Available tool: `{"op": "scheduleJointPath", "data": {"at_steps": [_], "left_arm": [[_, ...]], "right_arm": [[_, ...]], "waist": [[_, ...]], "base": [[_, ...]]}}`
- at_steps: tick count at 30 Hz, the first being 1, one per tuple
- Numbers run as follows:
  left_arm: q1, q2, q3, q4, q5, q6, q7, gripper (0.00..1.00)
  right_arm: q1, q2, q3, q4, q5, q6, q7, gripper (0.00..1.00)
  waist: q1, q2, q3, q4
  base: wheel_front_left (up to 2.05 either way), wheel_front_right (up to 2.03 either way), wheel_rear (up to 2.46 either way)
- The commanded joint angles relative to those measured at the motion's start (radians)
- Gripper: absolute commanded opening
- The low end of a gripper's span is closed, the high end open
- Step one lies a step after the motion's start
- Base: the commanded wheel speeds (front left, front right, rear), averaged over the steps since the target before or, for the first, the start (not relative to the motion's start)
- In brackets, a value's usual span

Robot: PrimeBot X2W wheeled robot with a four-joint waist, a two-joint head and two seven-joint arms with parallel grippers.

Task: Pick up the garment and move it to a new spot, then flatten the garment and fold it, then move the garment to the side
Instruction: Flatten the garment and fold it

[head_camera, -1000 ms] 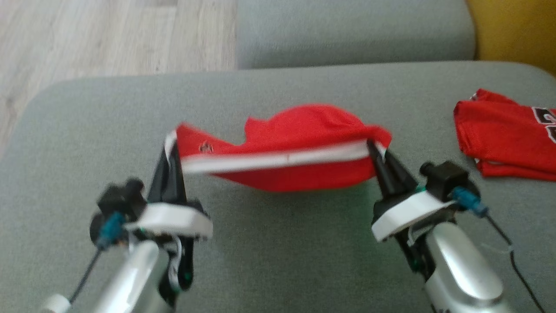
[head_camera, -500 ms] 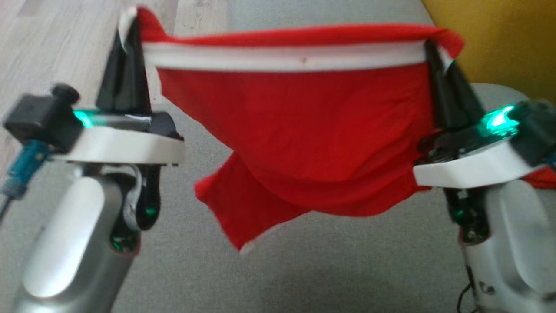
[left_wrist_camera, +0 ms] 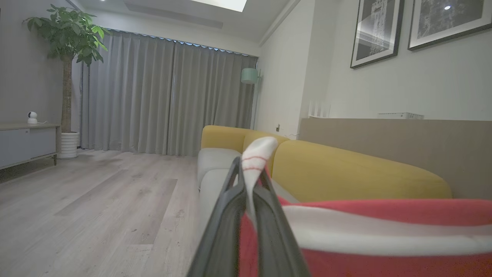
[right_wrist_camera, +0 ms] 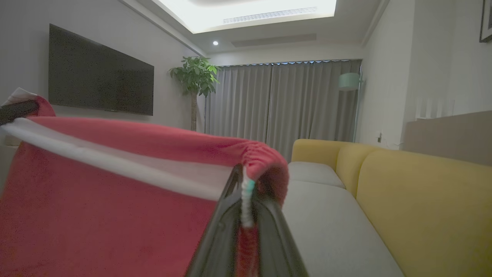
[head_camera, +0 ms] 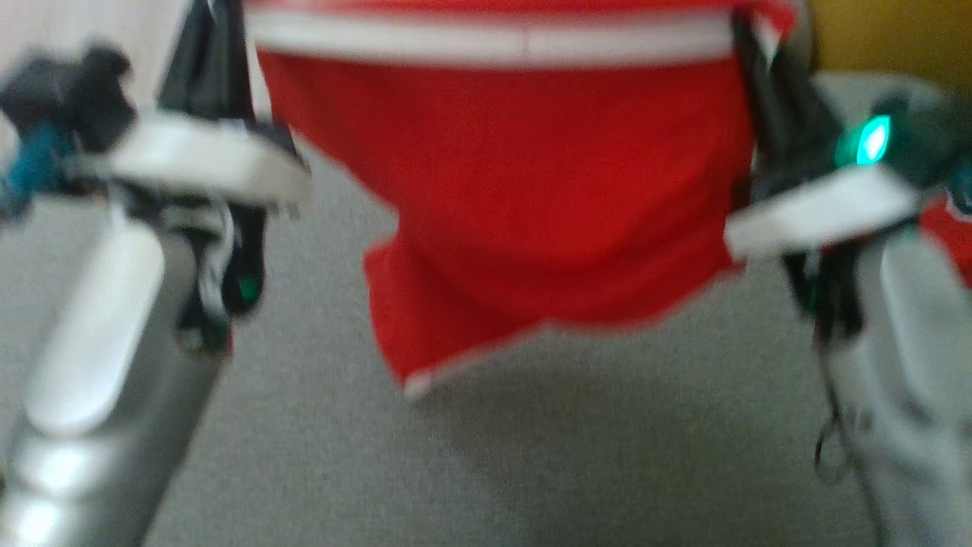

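Red garment (head_camera: pixel 524 190) hangs above the grey sofa seat (head_camera: pixel 531 471), stretched taut along its white-banded edge between both grippers. Left gripper (left_wrist_camera: pixel 249 181) is clamped tight on one end of the band; right gripper (right_wrist_camera: pixel 245 184) is clamped tight on the opposite end

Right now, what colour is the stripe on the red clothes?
White. The stripe runs along the top of the garment, clearest in the head view.

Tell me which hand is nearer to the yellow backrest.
Right. The right hand holds the garment beside the backrest; the left hand is at the garment's far end.
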Motion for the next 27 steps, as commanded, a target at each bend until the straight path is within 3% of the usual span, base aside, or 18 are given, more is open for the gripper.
{"op": "scheduleJointPath", "data": {"at_steps": [1,9,14,21,27], "left_arm": [[-0.146,0.022,0.053,0.026,0.004,-0.01,-0.002,0.0],[-0.458,-0.026,0.098,0.303,0.04,-0.041,-0.117,0.0],[-0.564,-0.09,0.134,0.458,0.009,-0.053,-0.207,0.0],[-0.445,-0.137,0.121,0.549,-0.033,-0.096,-0.274,0.0],[-0.297,-0.155,0.118,0.562,-0.065,-0.131,-0.333,0.0]], "right_arm": [[-0.163,-0.014,0.023,0.028,-0.006,0.003,-0.025,0.0],[-0.555,0.014,0.042,0.337,-0.077,0.003,-0.164,0.0],[-0.695,0.06,0.02,0.535,-0.115,0.003,-0.251,0.0],[-0.592,0.082,0.054,0.629,-0.107,0.003,-0.275,0.0],[-0.411,0.091,0.064,0.533,-0.08,0.003,-0.276,0.0]], "waist": [[0.0,0.0,0.128,-0.002],[0.0,0.0,0.282,0.006],[0.0,0.0,0.371,0.026],[0.0,0.0,0.44,0.053],[0.0,0.0,0.44,0.058]], "base": [[0.0,0.0,0.0],[0.0,0.0,0.0],[0.0,0.0,0.0],[0.0,0.0,0.0],[0.0,0.0,0.0]]}}
